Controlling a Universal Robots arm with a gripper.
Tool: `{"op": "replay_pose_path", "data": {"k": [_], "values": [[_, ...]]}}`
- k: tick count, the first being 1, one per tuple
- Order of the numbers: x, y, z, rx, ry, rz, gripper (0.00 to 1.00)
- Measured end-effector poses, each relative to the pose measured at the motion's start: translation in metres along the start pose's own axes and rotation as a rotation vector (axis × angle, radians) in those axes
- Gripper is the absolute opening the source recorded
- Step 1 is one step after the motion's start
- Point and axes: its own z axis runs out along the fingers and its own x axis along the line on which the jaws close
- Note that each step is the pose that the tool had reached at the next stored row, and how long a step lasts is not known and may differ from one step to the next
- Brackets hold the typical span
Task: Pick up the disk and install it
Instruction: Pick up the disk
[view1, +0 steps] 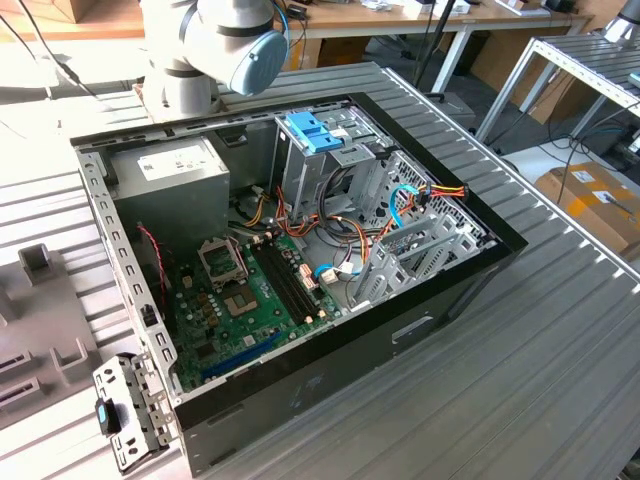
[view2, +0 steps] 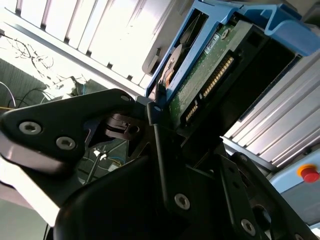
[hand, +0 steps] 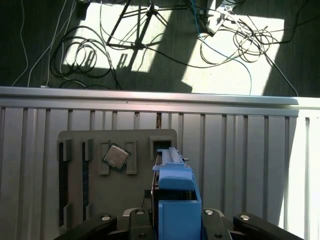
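Half done, I judge — jaws are clamping the flat metal disk (view2: 200, 75) in its blue plastic bracket (hand: 175, 200); installing is calling for alignment with the black case (view1: 330, 385).

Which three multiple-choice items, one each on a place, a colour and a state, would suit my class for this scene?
1. The processor chip lies: A on the grey tray; B on a shelf; C in a drawer.
2. The bracket around the disk is: A red; B blue; C yellow.
3. The computer case is: A sealed; B open; C overturned.
Answers: A, it rests in a tray recess; B, blue plastic wraps the disk; B, its motherboard is exposed.
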Motion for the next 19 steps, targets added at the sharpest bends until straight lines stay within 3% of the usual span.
{"op": "replay_pose_path", "data": {"k": [19], "values": [[-0.0001,-0.0008,-0.0148,0.0,0.0,0.0,0.36]]}}
